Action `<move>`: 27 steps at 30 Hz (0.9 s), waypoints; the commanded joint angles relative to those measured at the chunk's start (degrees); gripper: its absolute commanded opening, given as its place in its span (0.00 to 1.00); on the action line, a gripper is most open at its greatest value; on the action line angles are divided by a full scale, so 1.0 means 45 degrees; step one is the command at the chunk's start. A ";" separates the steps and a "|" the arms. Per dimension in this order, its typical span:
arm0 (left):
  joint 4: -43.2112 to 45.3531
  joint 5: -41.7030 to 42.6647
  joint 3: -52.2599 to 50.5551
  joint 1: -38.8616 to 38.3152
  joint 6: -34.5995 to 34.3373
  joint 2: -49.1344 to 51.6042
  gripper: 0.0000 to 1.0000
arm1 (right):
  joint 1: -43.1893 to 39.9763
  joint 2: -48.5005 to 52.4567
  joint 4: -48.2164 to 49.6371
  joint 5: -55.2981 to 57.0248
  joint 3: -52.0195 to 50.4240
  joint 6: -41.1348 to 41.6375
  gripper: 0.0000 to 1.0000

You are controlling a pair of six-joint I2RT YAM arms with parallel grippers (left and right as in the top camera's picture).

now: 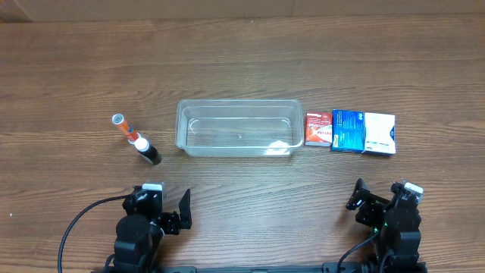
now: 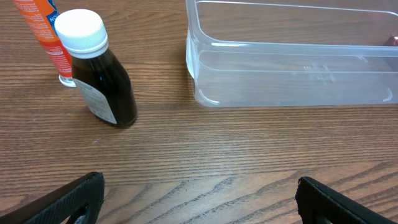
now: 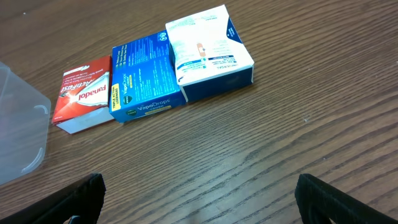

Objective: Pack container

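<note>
The clear plastic container [image 1: 239,128] sits empty at the table's middle; it also shows in the left wrist view [image 2: 292,56] and its corner in the right wrist view [image 3: 18,134]. Left of it stand a dark brown bottle with a white cap [image 1: 146,150] [image 2: 102,71] and an orange tube [image 1: 124,127] [image 2: 45,34]. Right of it lie a red box [image 1: 319,128] [image 3: 81,96], a blue box [image 1: 348,130] [image 3: 144,74] and a white-and-blue box [image 1: 379,133] [image 3: 208,50]. My left gripper [image 1: 163,203] [image 2: 199,199] and right gripper [image 1: 379,199] [image 3: 199,199] are open and empty at the near edge.
The table [image 1: 242,61] is brown wood grain. Black cables run from both arm bases at the near edge.
</note>
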 commanded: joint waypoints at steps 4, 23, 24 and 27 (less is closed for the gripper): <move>-0.0024 -0.0078 -0.0078 -0.0117 0.0238 -0.0107 1.00 | -0.0053 -0.0151 0.0053 0.0029 -0.0078 -0.0005 0.99; -0.0024 -0.0078 -0.0078 -0.0117 0.0238 -0.0107 1.00 | -0.0053 -0.0151 0.3721 -0.4027 0.0991 0.1685 1.00; -0.0024 -0.0078 -0.0073 -0.0117 0.0238 -0.0107 1.00 | -0.0053 -0.0146 0.3745 -0.4226 0.1549 0.1681 1.00; -0.0024 -0.0078 -0.0073 -0.0117 0.0238 -0.0107 1.00 | -0.0053 0.0573 0.3143 -0.4245 0.3342 0.1613 1.00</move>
